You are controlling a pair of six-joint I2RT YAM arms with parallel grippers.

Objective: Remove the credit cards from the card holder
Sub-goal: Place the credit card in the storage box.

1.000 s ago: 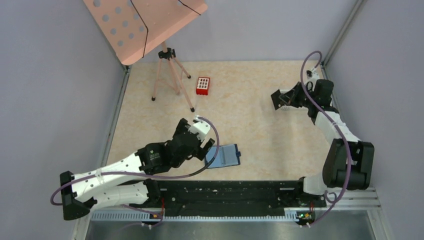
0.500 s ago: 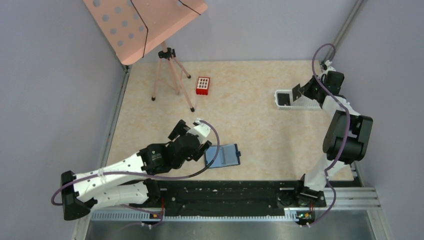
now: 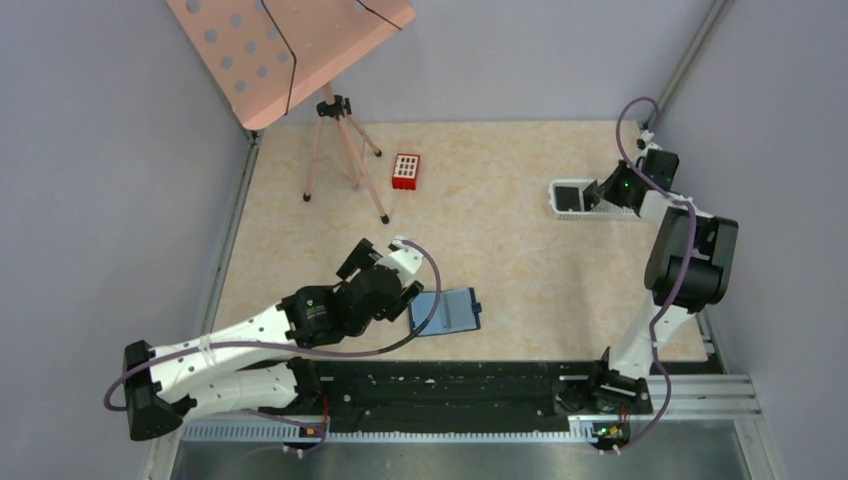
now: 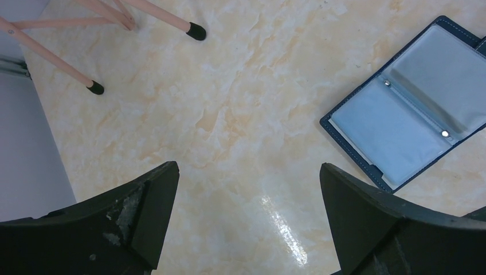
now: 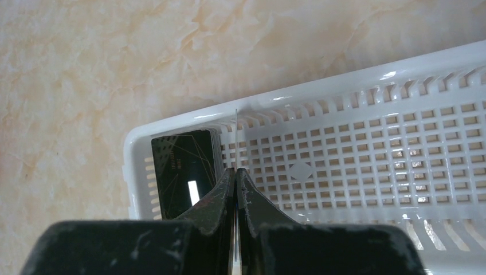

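**One arm open-handed, the other clamped tight**

From above, we see the left gripper (image 3: 385,277) with its jaws spread wide, as they were a second ago. It hangs just left of the wallet (image 3: 447,311), which lies open on the table (image 3: 520,250) near the front edge and has not moved. The left arm has eased back a little from it. Across the table, the right gripper (image 3: 598,192) sits over the white tray (image 3: 585,215) by the right wall. A second ago it covered the tray's left end. It has since drawn to the right, so a dark card (image 3: 568,198) lying there now shows. The tripod (image 3: 340,150), red box (image 3: 405,171) and pink board (image 3: 290,50) stand at the far left as before.

From the left wrist, we see both fingers (image 4: 143,212) far apart with only marbled table between them. The wallet (image 4: 410,109) lies flat and open at upper right, outside the jaws, grey pockets up and blue rim showing. Two tripod feet (image 4: 196,31) rest at upper left.

From the right wrist, we see the right gripper (image 5: 235,172) with its jaws pressed together on a thin card (image 5: 236,137). The card is seen edge-on, upright above the tray (image 5: 344,87). Just left of it, the dark card (image 5: 186,175) lies flat in the tray's left end. Whether more cards lie under it, we cannot tell.
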